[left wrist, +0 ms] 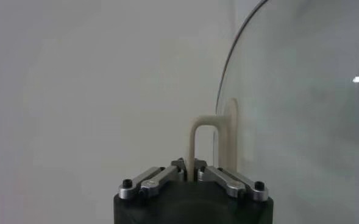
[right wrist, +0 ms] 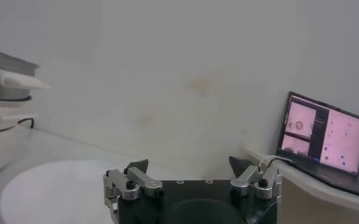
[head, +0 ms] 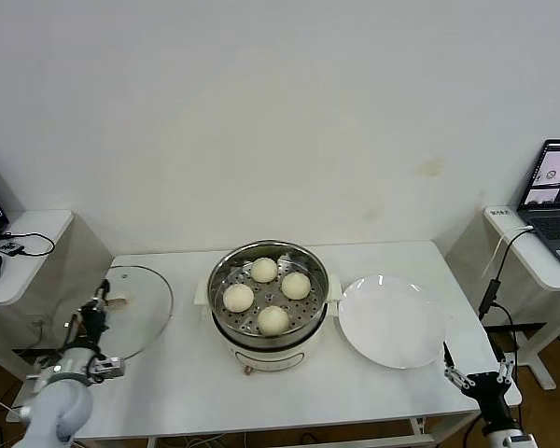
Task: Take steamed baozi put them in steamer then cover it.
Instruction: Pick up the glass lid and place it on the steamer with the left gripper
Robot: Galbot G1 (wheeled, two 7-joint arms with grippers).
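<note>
At the middle of the white rectangular table (head: 182, 387) sits the round stainless-steel steamer (head: 269, 301) on its cream base, uncovered, with four cream-white steamed baozi (head: 264, 270) spaced on its perforated tray. Just beside it on the robot's right lies a flat round white plate (head: 392, 321), reaching near the table's front edge. Bare tabletop separates the steamer from the round clear glass cover (head: 142, 308), which is held up in the air over the table's left end. The left gripper (left wrist: 194, 172) is closed on the cover's cream handle (left wrist: 208, 137). The right gripper (right wrist: 188, 169) hovers low off the front right corner, fingers spread, holding nothing. No writing is legible.
</note>
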